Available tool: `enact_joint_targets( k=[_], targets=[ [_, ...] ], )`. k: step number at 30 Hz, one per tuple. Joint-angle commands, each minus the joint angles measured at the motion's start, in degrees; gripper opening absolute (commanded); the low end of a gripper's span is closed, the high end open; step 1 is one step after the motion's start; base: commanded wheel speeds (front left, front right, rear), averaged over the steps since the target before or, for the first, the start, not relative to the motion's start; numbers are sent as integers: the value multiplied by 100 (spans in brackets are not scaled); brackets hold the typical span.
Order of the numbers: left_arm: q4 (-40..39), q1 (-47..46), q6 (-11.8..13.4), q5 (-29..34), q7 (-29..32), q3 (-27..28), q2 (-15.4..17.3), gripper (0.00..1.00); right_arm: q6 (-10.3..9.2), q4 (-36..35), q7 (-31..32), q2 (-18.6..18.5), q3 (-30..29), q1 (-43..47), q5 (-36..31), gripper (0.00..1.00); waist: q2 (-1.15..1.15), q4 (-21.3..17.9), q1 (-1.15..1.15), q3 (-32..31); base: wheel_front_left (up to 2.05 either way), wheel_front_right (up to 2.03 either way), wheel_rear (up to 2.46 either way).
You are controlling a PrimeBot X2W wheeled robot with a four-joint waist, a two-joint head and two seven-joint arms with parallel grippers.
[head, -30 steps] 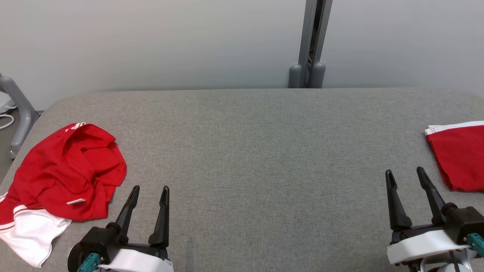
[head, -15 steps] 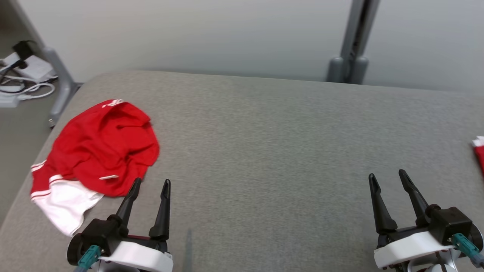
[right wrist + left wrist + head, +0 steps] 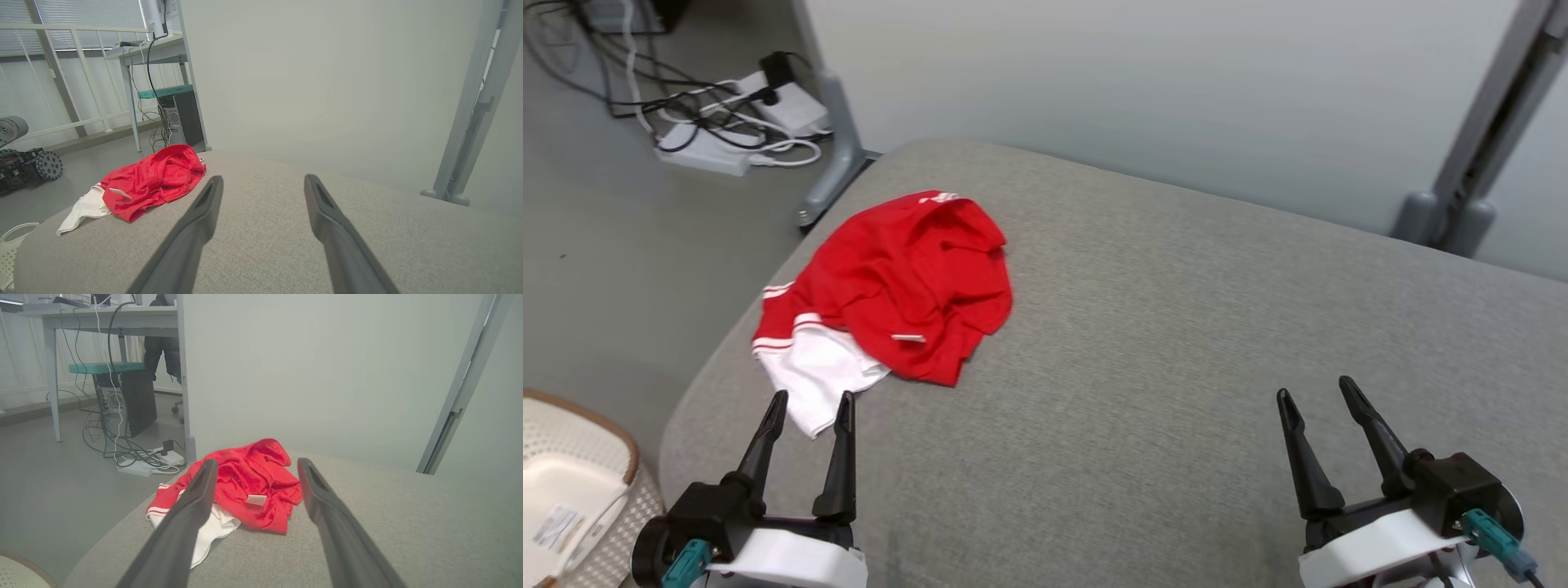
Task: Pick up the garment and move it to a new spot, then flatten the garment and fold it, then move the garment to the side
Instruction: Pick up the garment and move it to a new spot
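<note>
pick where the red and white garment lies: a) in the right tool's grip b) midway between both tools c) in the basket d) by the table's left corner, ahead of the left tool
d: the garment lies at the left corner of the grey table, ahead of the left tool

Matt red mesh-knit garment [image 3: 907,286], coarse grey woven table [image 3: 1176,327], matt black fingers [image 3: 840,457]

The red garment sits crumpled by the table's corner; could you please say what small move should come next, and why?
Probably ease the left claw forward and down onto the garment: its jaws are open and empty, the cloth lies right ahead of it, while the right claw is far off.
</note>
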Motion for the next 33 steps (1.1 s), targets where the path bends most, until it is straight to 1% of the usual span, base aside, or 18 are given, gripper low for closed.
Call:
enact_joint_targets(
  k=[1,11,18,23,33],
  targets=[
    [-48,45,6,13,-1,75,19,100,-4,-27,-25,-67,87,8,34,100,0,339,0,-87,0,0,0],
    [-362,190,229,-214,-1,278,22,100,-4,224,-25,-202,566,-536,184,100,0,515,0,184,0,0,0],
    [-533,313,344,-251,-1,386,22,100,-4,414,-25,-190,763,-783,297,100,0,539,0,223,0,0,0],
    [-530,310,337,-258,-1,400,22,100,-4,442,-25,-227,763,-781,348,100,0,522,0,197,0,0,0],
    [-441,238,297,-237,-1,367,22,100,-4,386,-25,-177,718,-639,342,100,0,490,0,131,0,0,0]
  ],
)
